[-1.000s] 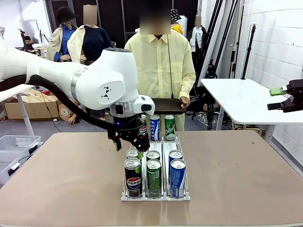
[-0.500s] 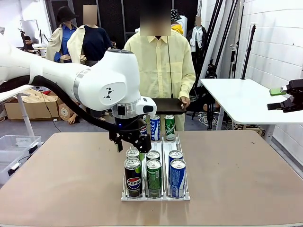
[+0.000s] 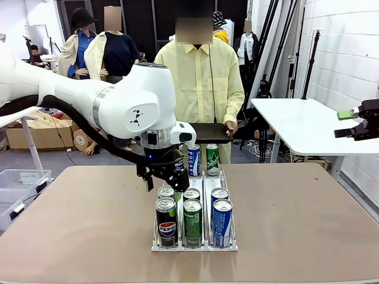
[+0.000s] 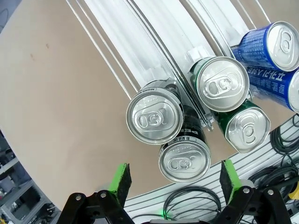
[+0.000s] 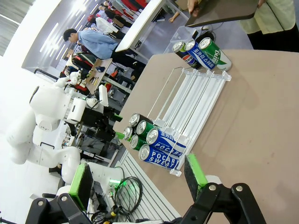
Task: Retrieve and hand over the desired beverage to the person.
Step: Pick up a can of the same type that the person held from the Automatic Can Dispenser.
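Overhead, left claw (image 3: 164,178) — jaws wide — pointing down, above black cans (image 4: 154,119).

Black, green and blue cans (image 3: 192,218) — pale-yellow shirt (image 3: 201,83) — tan table (image 3: 296,225)

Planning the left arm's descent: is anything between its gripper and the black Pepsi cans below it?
Nothing visible does. The left gripper, jaws open, hovers above the two black Pepsi cans in the rack's left lane, open air between. The green cans stand close in the next lane.
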Controlling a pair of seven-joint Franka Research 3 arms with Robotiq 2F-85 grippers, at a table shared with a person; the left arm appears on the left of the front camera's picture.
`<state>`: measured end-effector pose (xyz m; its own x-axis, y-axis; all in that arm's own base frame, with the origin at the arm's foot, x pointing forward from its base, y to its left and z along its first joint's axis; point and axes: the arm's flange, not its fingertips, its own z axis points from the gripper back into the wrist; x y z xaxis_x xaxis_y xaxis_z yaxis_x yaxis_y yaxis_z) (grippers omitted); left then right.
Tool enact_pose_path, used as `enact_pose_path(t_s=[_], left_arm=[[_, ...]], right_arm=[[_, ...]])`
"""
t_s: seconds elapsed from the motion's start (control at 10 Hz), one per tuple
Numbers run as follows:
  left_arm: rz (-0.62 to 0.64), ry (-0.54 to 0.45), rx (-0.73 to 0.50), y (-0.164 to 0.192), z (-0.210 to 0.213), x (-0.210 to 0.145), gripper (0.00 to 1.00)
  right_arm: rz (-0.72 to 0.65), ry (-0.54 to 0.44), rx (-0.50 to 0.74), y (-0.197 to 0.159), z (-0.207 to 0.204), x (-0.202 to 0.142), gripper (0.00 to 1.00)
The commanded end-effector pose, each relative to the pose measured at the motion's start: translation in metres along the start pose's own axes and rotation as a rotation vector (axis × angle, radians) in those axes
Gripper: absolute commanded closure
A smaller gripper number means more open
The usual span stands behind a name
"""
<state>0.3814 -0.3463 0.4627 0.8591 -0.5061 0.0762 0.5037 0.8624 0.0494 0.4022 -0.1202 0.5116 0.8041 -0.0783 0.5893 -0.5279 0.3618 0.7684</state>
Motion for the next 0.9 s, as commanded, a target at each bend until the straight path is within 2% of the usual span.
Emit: enact_pose_path(t_s=[0.0, 0.3, 0.8], left_arm=[[0.001, -0.007, 0.001, 0.0000, 0.0008, -0.0003, 0.00], [0.000, 0.000, 0.000, 0.0000, 0.0000, 0.0000, 0.00], [0.090, 0.026, -0.005, 0.0008, -0.0074, -0.0020, 0.00]], right_arm=[[0.008, 0.001, 0.002, -0.0003, -0.0008, -0.0016, 0.00], [0.008, 0.001, 0.002, -0.0003, -0.0008, -0.0016, 0.00], [0.008, 0.001, 0.002, -0.0003, -0.0008, -0.0016, 0.00]])
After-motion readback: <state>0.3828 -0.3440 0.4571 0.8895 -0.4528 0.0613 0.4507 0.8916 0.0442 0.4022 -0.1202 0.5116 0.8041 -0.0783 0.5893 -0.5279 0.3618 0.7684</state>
